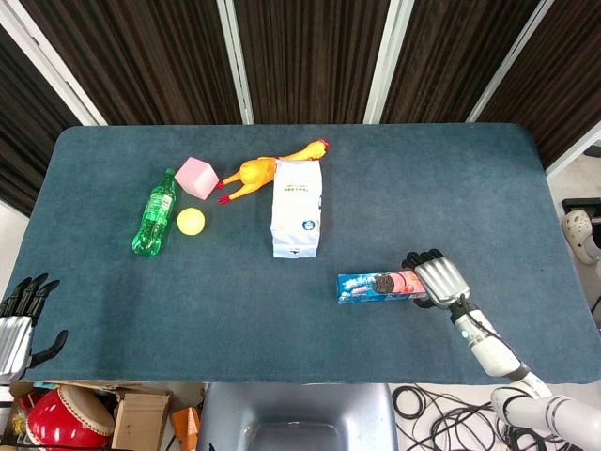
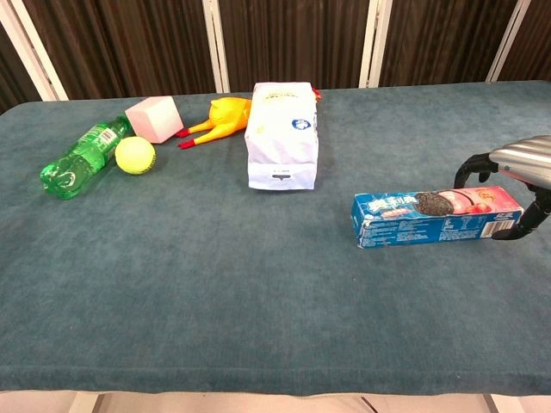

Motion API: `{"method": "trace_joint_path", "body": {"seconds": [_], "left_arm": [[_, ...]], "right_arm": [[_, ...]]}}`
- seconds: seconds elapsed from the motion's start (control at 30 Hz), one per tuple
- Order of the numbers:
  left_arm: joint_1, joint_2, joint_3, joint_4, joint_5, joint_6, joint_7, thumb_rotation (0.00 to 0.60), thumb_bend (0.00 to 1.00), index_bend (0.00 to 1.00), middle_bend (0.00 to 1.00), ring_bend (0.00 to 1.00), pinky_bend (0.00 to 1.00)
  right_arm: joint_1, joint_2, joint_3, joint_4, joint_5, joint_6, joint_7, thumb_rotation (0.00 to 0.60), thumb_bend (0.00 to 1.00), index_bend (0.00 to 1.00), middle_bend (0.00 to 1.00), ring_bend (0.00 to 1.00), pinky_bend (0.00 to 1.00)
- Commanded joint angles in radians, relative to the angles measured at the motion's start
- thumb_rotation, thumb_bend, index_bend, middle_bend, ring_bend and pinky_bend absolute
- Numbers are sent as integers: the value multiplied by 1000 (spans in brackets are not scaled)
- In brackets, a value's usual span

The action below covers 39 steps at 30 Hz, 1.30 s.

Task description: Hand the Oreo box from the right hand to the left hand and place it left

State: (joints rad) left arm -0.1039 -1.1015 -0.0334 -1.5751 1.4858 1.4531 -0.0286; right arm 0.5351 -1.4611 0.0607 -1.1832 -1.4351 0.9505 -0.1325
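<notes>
The blue Oreo box [image 1: 378, 286] [image 2: 435, 217] lies lengthwise on the table at the right front. My right hand [image 1: 439, 280] [image 2: 516, 172] is over its right end, with fingers curled behind the box's far side and the thumb against its near side, gripping it. The box still rests on the cloth. My left hand [image 1: 21, 318] hangs at the table's front left corner, off the edge, with its fingers spread and nothing in it. It does not show in the chest view.
On the blue table [image 1: 235, 319] stand a white bag [image 1: 297, 208] [image 2: 282, 136] at the centre, a rubber chicken [image 1: 268, 172], a pink cube [image 1: 196, 177], a yellow ball [image 1: 191, 221] and a lying green bottle [image 1: 155, 213] at the back left.
</notes>
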Motion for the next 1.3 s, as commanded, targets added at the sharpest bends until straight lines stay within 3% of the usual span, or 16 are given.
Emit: {"method": "trace_joint_path", "body": {"seconds": [0.03, 0.43, 0.63, 0.73, 0.93, 1.0, 1.3], "left_arm": [[-1, 0, 2, -3, 1, -3, 2, 600, 309, 187, 87, 48, 202], [0, 5, 4, -12, -5, -11, 10, 600, 309, 206, 102, 50, 205], [-2, 6, 6, -15, -7, -18, 14, 600, 309, 209, 110, 53, 205], [-3, 7, 6, -15, -6, -19, 14, 600, 310, 210, 114, 54, 206], [-13, 3, 8, -22, -4, -36, 25, 600, 309, 211, 117, 56, 208], [-15, 2, 10, -23, 0, -39, 30, 600, 310, 211, 118, 56, 209], [-21, 0, 14, -33, 9, -46, 38, 600, 311, 213, 125, 68, 218]], "right_arm": [[0, 1, -3, 0, -2, 3, 4, 600, 67, 335, 238, 255, 250], [6, 2, -11, 12, 9, -10, 12, 600, 98, 336, 241, 255, 251], [8, -9, -13, 26, 13, -12, 18, 600, 196, 338, 247, 263, 260], [8, -10, -15, 26, 11, -12, 20, 600, 318, 363, 277, 298, 302], [-10, -19, -40, 45, -57, 69, 67, 600, 845, 537, 447, 480, 451], [-19, -29, -40, 64, -75, 107, 85, 600, 971, 603, 502, 531, 483], [-34, -31, -36, 69, -129, 214, 169, 600, 1000, 634, 562, 600, 534]]}}
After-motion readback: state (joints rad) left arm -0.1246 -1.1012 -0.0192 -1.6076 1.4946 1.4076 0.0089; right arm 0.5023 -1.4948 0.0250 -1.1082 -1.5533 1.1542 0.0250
